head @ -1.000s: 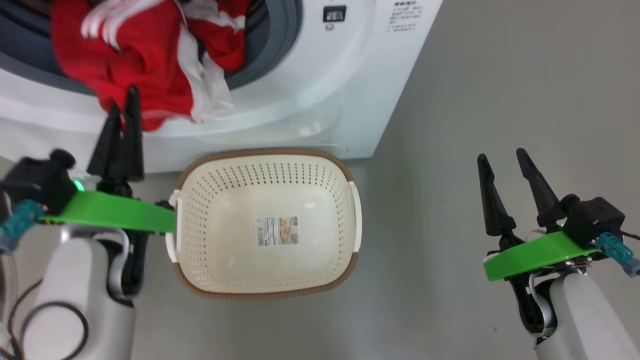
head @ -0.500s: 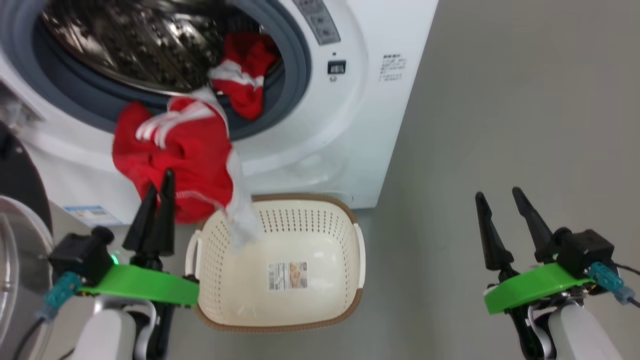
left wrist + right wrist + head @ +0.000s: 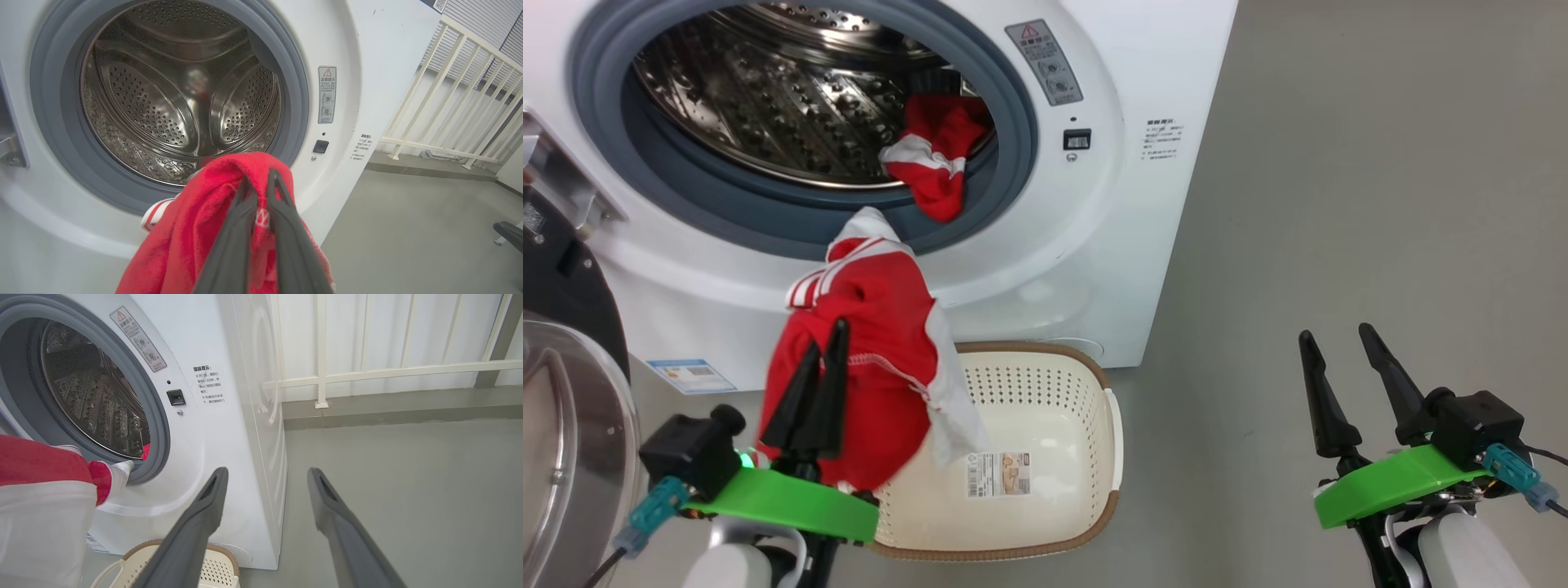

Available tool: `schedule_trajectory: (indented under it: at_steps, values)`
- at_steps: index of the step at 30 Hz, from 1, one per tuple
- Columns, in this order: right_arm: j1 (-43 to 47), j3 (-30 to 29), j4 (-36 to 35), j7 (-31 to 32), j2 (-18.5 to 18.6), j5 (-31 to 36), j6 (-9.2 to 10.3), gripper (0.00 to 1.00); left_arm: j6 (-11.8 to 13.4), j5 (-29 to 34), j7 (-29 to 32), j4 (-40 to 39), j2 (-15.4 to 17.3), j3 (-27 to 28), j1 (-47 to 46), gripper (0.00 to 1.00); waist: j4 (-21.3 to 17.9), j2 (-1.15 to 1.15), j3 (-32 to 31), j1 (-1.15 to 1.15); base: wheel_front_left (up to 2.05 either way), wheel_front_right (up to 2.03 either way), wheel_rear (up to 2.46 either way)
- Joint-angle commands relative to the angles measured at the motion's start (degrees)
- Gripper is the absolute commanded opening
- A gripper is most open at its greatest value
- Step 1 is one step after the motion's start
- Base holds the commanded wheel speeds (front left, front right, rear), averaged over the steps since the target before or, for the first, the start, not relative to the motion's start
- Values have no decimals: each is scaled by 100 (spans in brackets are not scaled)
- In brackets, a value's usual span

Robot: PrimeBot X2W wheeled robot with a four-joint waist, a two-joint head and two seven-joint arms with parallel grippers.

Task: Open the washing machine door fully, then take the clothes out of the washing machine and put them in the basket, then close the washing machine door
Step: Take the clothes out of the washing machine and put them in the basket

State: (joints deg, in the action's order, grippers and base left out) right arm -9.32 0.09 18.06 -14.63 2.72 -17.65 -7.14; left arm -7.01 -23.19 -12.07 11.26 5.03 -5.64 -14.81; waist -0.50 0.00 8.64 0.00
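L gripper (image 3: 827,336) jaws pinched tight on red clothes (image 3: 882,302), hanging over basket (image 3: 1054,388); R gripper (image 3: 1334,331) jaws wide apart, holding nothing.

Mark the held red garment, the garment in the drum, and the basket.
held red garment (image 3: 882,318), head view, red cloth below the stripes
garment in the drum (image 3: 941,192), head view, its hanging red end
basket (image 3: 1037,384), head view, perforated far wall

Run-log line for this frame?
phase: unloading | left end effector: shut on red white-striped garment, not yet in cream perforated plastic basket | right end effector: open | second red garment: at mouth of white washing machine
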Motion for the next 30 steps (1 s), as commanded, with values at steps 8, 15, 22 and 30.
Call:
schedule_trajectory:
  at_steps: [8, 15, 22, 30]
  values:
    - [-92, 166, -192, -37, 16, -58, -35, 100, -12, -378, 4, 536, -22, -44, -230, 0, -88, 0, 263, 0, 0, 0, 0]
    - [-266, 196, -229, -37, 16, -20, -35, 100, -39, -685, -196, 1883, -103, -239, -895, 0, -169, 0, 598, 0, 0, 0, 0]
    - [-450, 264, -274, -37, 16, -15, -35, 100, -45, -1069, -281, 3192, -158, -443, -1633, 0, -282, 0, 1007, 0, 0, 0, 0]
    - [-759, 408, -317, -37, 16, -69, -35, 100, -46, -1608, -291, 4482, -175, -620, -2461, 0, -488, 0, 1705, 0, 0, 0, 0]
